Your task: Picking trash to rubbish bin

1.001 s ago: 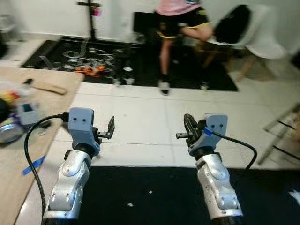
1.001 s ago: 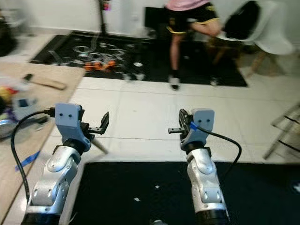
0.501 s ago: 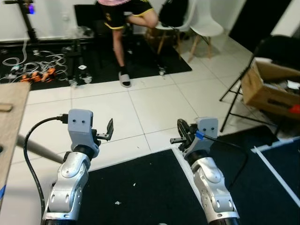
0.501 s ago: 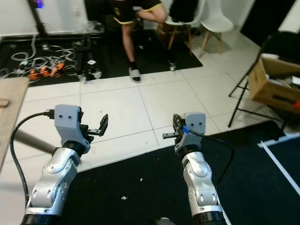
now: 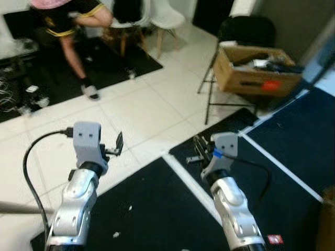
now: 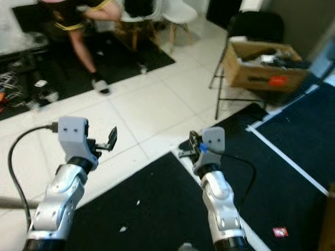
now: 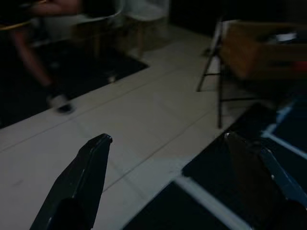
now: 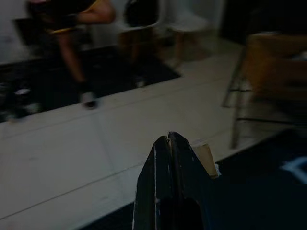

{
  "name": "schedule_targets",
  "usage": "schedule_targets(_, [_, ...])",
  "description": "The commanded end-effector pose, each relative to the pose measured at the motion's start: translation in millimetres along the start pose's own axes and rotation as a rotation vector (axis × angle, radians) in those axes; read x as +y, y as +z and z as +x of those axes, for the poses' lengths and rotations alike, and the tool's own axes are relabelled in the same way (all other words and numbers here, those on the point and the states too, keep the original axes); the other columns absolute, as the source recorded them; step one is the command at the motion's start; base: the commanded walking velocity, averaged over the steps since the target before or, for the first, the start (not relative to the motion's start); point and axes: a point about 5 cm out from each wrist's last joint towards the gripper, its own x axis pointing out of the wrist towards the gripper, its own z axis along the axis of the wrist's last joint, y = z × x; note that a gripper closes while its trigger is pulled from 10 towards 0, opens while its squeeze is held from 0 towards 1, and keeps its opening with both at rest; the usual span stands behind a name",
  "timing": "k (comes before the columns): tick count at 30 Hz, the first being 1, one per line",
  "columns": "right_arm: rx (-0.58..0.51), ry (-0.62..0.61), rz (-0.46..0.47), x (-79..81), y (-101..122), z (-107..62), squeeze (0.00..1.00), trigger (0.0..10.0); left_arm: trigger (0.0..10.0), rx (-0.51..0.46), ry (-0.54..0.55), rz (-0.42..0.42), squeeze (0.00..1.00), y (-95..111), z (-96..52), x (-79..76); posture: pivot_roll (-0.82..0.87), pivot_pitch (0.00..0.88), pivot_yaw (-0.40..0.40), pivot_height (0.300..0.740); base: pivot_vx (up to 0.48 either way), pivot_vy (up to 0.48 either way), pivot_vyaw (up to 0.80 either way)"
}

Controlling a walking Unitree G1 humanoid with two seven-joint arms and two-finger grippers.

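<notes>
Both silver arms reach forward over black floor mats (image 5: pixel 157 209) and white tile. At two o'clock a cardboard box (image 5: pixel 251 73) sits on a folding chair (image 5: pixel 230 47). At eleven o'clock a person's legs (image 5: pixel 73 47) stand near white chairs (image 5: pixel 157 15).

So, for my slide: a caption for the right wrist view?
Right gripper shut on a small tan scrap, over white tiles.

Black mats (image 5: pixel 157 209) with white edge tape cover a floor of white tiles (image 5: pixel 141 112). The cardboard box (image 5: pixel 251 73) is brown with a red label. White chairs (image 5: pixel 167 18) stand beside a person in black shorts trimmed yellow (image 5: pixel 68 21). The arms are silver, with black fingers.
</notes>
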Motion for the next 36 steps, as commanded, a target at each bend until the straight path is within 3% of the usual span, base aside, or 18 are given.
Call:
schedule_targets(1, [0.020, -0.002, 0.002, 2.0, -6.3, -3.6, 0.00, 10.0, 10.0, 0.017, 0.008, 0.009, 0.00, -2.2, -1.3, 2.9, 0.07, 0.128, -0.018, 0.740, 0.000, 0.000, -0.80])
schedule_targets(36, [0.104, -0.011, -0.006, -1.6, -24.2, -9.2, 0.00, 10.0, 10.0, 0.061, 0.040, -0.014, 0.00, -11.9, -7.9, 4.2, 0.06, 0.133, -0.029, 0.740, 0.000, 0.000, -0.80])
